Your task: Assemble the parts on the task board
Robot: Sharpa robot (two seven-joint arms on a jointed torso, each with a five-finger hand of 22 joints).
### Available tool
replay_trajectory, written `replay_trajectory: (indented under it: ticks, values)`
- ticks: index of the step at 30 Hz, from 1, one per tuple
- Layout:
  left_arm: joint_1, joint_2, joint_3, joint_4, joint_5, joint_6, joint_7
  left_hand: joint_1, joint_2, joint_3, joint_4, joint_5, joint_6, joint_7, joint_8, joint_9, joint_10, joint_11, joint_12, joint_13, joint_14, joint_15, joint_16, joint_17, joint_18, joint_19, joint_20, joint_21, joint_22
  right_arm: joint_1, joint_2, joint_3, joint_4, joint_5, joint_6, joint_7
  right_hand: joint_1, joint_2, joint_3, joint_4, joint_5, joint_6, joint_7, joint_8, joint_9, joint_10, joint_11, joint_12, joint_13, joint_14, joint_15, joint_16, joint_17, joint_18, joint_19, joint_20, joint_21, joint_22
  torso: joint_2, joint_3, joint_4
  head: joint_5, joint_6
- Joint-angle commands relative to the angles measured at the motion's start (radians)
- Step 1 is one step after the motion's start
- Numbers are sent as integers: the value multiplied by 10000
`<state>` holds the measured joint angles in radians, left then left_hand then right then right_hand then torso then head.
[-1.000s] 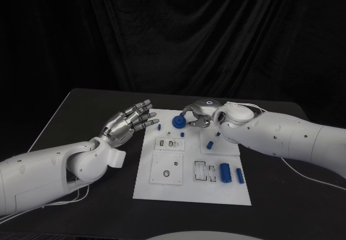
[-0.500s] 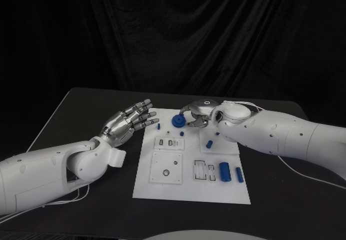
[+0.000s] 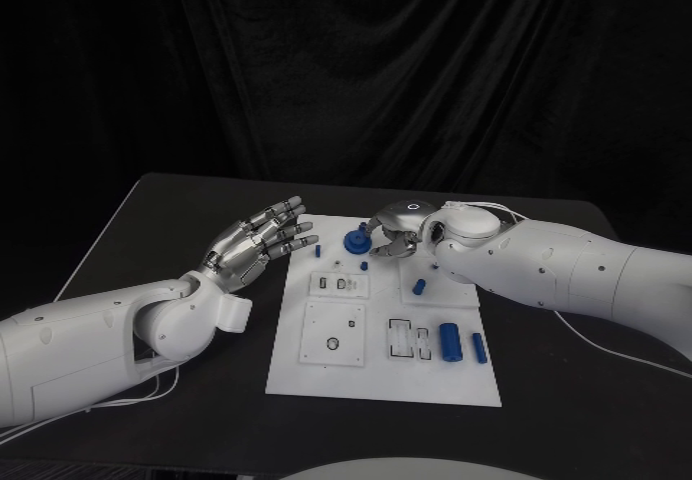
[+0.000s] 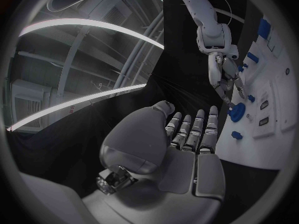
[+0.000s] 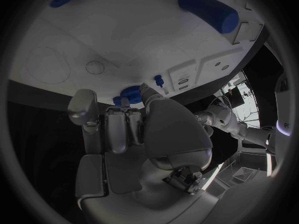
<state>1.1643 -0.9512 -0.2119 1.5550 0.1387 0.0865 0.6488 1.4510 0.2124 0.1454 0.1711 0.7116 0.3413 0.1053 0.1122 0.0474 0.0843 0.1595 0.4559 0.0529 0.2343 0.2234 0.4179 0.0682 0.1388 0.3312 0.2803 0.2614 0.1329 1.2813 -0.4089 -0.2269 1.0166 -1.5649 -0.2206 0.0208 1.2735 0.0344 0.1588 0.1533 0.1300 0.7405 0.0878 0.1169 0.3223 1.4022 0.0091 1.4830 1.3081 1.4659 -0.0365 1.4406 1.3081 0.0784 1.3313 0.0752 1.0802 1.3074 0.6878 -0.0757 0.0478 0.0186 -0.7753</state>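
The white task board (image 3: 378, 378) lies mid-table. A blue round part (image 3: 353, 243) stands near its far left corner. My right hand (image 3: 394, 231) curls down over it, thumb and fingertips (image 5: 125, 106) closing on the round part (image 5: 129, 92). The left wrist view shows those fingers (image 4: 223, 79) reaching onto the round part (image 4: 236, 112). My left hand (image 3: 260, 245) hovers open beside the board's left edge, fingers spread, holding nothing. Small blue pegs (image 3: 317, 252) (image 3: 365, 267) (image 3: 418, 288) stand on the board. A thick blue cylinder (image 3: 450, 344) and a slimmer one (image 3: 479, 348) lie near the front right.
Raised white blocks with slots and holes (image 3: 342, 288) (image 3: 333, 338) (image 3: 410, 342) sit on the board. The black table (image 3: 173, 215) extends around it, with a white cable (image 3: 635, 360) trailing at the right.
My right hand has shifted slightly and its fingers have closed in on the blue round part. The part and my left hand have stayed in place.
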Motion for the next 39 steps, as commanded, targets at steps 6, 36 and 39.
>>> replay_trajectory:
  ticks: [6,36,39]
  values:
    - [-13,1,9,27,-14,119,70,-114,-23,81,-5,-46,-24,62,38,10,-48,23,26,0,0,61,42,8,-104,7,51,62,16,-45,-37,-9,1,-27,240,-187,-65,76,57,114,28,947,77,99,-216,7,48,-3,1233,239,-20,-18,1536,187,43,-14,-72,1342,2,0,-2,22,-32]
    - [-14,-200,9,104,-14,51,65,-147,-39,144,-12,-42,11,63,53,16,-38,32,80,7,17,67,92,13,-113,12,48,74,21,1213,-3185,-44,2470,-26,-963,-808,-1,-116,-22,177,78,1218,18,-224,-20,-375,-17,-341,757,-29,-92,-750,907,241,95,-76,-478,1263,-23,0,-57,123,-72]
    - [-14,-182,9,102,-14,60,67,-147,-39,144,-12,-42,11,63,53,16,-38,32,80,7,17,67,92,13,-113,12,48,74,21,1264,-3738,-100,2785,-25,-1025,-739,110,-136,29,165,99,1025,-45,-428,-182,-348,-65,-355,737,23,-125,-705,937,212,198,-98,-325,1309,-23,-3,-49,83,-29]
